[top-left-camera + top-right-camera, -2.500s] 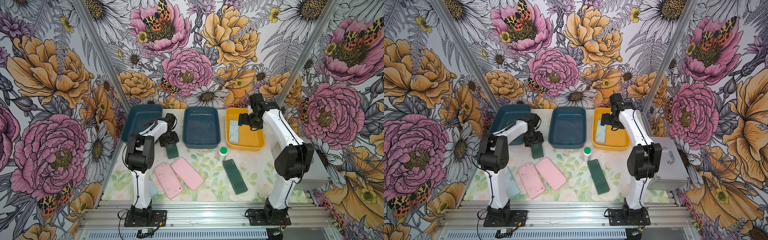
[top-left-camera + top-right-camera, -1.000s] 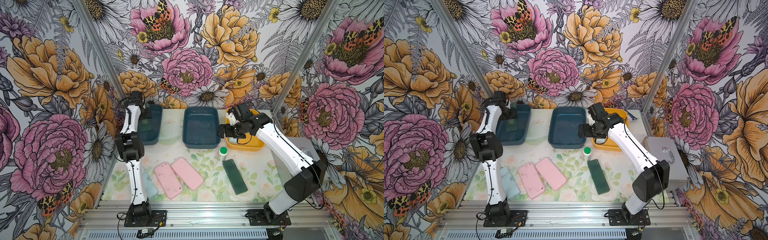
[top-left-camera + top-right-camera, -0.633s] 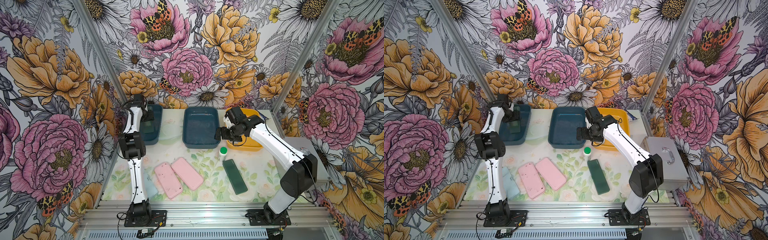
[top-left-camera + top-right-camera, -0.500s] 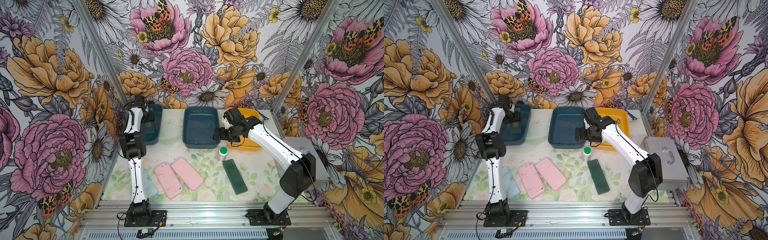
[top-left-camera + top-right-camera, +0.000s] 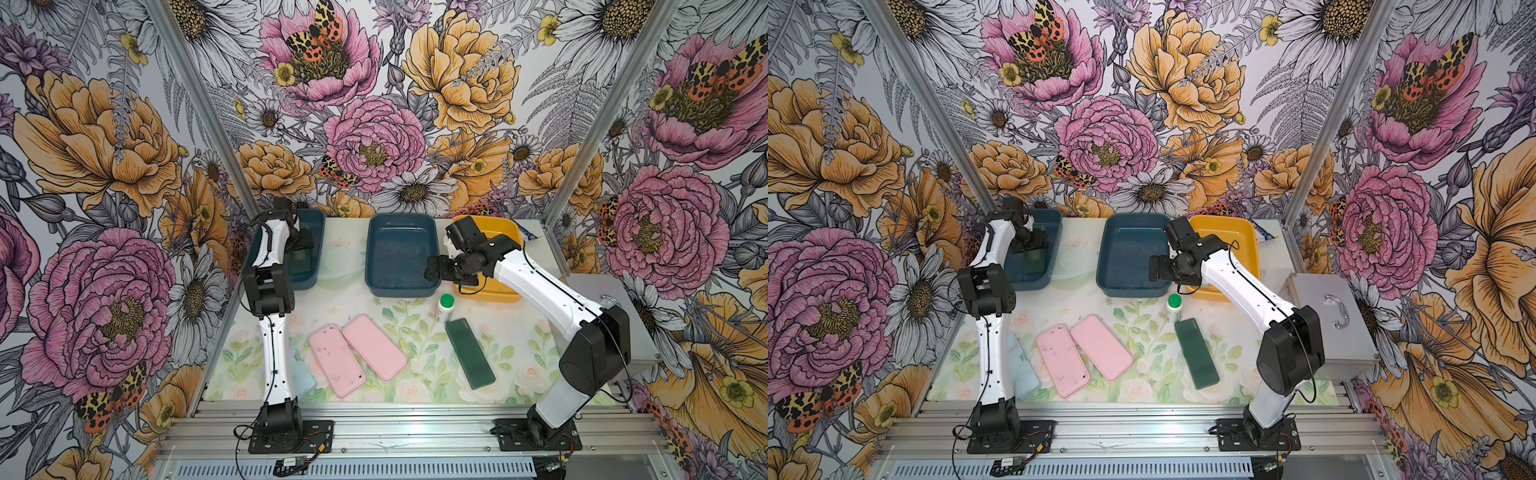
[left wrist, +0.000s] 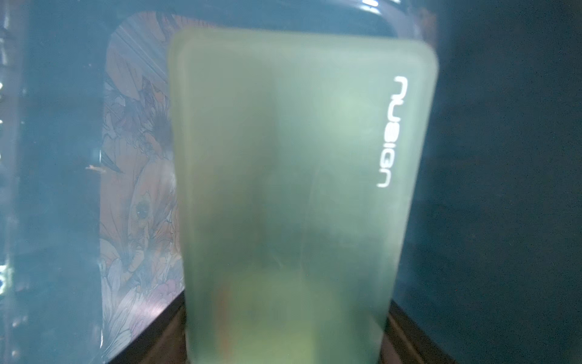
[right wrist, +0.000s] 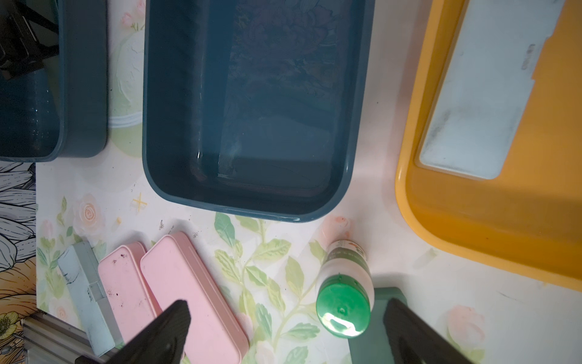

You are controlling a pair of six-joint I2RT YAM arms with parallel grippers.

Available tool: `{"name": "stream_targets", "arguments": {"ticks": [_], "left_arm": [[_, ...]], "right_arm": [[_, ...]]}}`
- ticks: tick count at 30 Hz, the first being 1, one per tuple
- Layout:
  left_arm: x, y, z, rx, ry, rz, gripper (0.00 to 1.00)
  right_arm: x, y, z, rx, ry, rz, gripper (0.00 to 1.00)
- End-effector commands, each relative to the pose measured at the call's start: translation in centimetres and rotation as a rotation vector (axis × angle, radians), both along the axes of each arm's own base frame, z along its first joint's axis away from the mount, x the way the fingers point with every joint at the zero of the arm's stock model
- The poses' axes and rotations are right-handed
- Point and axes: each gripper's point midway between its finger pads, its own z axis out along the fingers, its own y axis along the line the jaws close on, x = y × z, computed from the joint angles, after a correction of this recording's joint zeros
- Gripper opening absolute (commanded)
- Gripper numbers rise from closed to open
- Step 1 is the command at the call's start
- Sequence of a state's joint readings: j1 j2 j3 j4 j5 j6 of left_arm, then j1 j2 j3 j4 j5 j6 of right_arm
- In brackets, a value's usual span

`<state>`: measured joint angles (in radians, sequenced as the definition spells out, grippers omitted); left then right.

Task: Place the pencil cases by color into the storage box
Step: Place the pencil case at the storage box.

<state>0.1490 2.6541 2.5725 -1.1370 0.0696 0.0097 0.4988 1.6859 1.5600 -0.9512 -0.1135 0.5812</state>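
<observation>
Tabletop (image 5: 419, 332) with a pale floral cover, seen from above, with three open bins along its far edge: two dark blue and one a yellow plastic bin (image 5: 500, 296). I am running two white arms.

The left end effector (image 5: 301, 245) hangs inside the left dark blue bin (image 5: 318, 232), over a flat dark green oblong pencil case (image 6: 299, 189). That case fills its wrist camera in a blur, so I cannot tell whether the fingers grip it or have let go. The right end effector (image 7: 286, 305) is spread wide and empty. It hovers above the near rim of the middle dark blue bin (image 5: 401, 289), which looks empty.

For my next pick, I judge that one relation matters. The second dark green pencil case (image 5: 469, 353) lies on the tabletop on the near side of the right end effector, toward that arm's base. Its long axis runs far to near with a slight slant. The right arm is clearly the nearer. A small white bottle with a green cap (image 5: 446, 305) stands just beside the case's far end, possibly touching it. Two pink pencil cases (image 5: 336, 360) lie side by side between the arms.

One light blue pencil case (image 7: 472, 104) lies in the yellow plastic bin. The right wrist view cuts it off, and the right arm covers it in both top views. A second light blue pencil case (image 5: 302, 372) is half hidden behind the left arm.
</observation>
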Motion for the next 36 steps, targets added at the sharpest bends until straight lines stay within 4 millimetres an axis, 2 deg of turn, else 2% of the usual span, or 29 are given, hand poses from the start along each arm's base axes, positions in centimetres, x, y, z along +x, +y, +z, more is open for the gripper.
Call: {"name": "stream_targets", "arguments": {"ticks": [1, 2, 5, 8, 13, 15, 18, 21, 25, 30, 33, 36], "left_arm": [[0.8, 0.0, 0.8, -0.013, -0.04, -0.003, 0.94], [0.9, 0.0, 1.1, -0.014, -0.045, 0.0, 0.99], [1.2, 0.1, 2.3, 0.004, -0.069, 0.007, 0.99], [1.2, 1.1, 4.3, 0.073, -0.095, 0.038, 0.99], [0.8, 3.1, 10.3, 0.17, -0.185, 0.126, 0.99], [0.3, 2.9, 12.7, 0.166, -0.22, 0.148, 0.99], [-0.9, 1.3, 15.5, 0.164, -0.256, 0.166, 0.99], [-2.5, -0.5, 17.1, 0.196, -0.272, 0.18, 0.99], [-4.7, -2.6, 17.6, 0.091, -0.28, 0.215, 0.99], [-8.2, -6.3, 18.8, -0.038, -0.306, 0.201, 0.99], [-10.7, -8.9, 19.6, -0.177, -0.336, 0.214, 0.99], [-13.3, -11.3, 18.7, -0.303, -0.35, 0.229, 0.99]], "right_arm": [[0.1, -0.3, 0.6, 0.0, -0.028, -0.025, 0.99], [0.1, -0.4, 0.6, -0.001, -0.029, -0.028, 0.99], [0.0, -0.4, 0.7, 0.001, -0.03, -0.029, 0.99], [0.0, -0.5, 1.2, 0.003, -0.042, -0.031, 0.99], [-0.3, -1.2, 2.4, -0.008, -0.085, -0.021, 0.99], [-0.8, -2.0, 2.9, -0.021, -0.105, -0.029, 0.99], [-2.1, -3.9, 3.1, -0.064, -0.121, -0.048, 0.99], [-4.3, -6.1, 2.5, -0.109, -0.115, -0.061, 0.99], [-7.9, -8.2, 0.8, -0.129, -0.063, -0.084, 0.99], [-12.3, -10.3, -1.6, -0.158, 0.025, -0.097, 0.99], [-15.0, -10.6, -3.3, -0.134, 0.112, -0.116, 0.99], [-17.1, -11.5, -5.0, -0.152, 0.17, -0.117, 0.99]]}}
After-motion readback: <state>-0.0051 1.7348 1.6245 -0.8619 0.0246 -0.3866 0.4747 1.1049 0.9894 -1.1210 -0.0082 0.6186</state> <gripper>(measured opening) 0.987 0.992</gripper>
